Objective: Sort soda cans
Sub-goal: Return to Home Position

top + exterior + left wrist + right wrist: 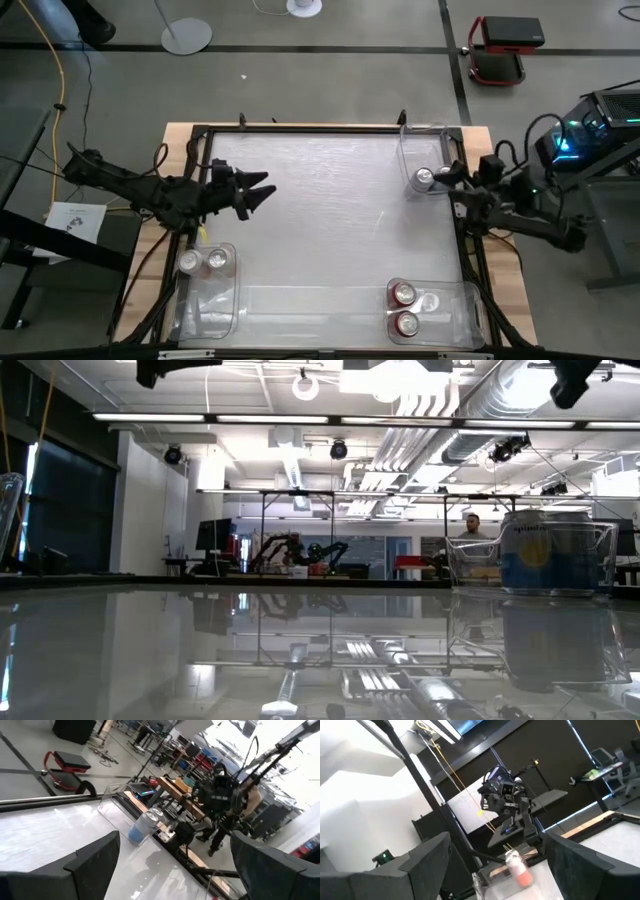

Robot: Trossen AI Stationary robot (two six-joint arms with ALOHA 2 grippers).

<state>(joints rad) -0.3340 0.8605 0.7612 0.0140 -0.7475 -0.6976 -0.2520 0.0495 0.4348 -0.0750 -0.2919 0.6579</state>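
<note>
Two soda cans [424, 179], silver-topped with blue and silver bodies [548, 550], stand upright in the clear bin at the table's far right [425, 150]. They also show in the left wrist view as the cans [144, 826]. My right gripper [447, 177] is open and raised just right of those cans, with nothing between its fingers [495, 865]. My left gripper [258, 192] is open and hovers over the table's left side, pointing right. Two silver-topped cans [203, 261] stand in the near-left bin. Three more cans [407, 308], two of them red, stand in the near-right bin.
Three clear plastic bins sit at the table's far right, near-left [210, 290] and near-right [440, 312] corners. A black frame [300, 128] runs round the tabletop. The wide middle of the table [330, 220] holds nothing. A person [472, 526] stands in the room beyond.
</note>
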